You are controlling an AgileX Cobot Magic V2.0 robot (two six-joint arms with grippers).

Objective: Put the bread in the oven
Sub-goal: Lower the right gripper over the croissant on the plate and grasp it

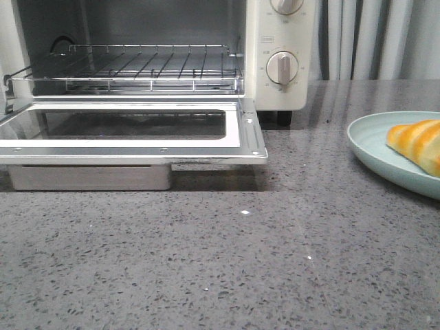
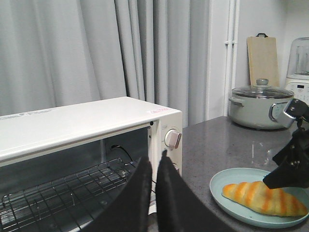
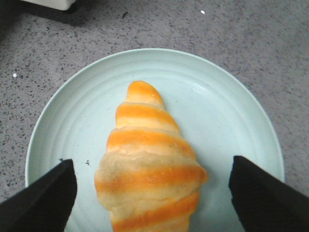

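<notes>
My right gripper [image 3: 152,193] spread wide astride the bread [image 3: 149,169] on its plate [image 3: 231,96], left gripper [image 2: 153,193] pressed together, oven [image 1: 275,82] door down.

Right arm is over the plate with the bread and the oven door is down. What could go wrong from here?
The right pincer is open and straddles only the wide end of the bread; a grasp there may let the tapered end droop or slip. Closing low could nudge the plate. The oven door sticks out in front of the wire rack, so a low carry might clip its edge.
</notes>
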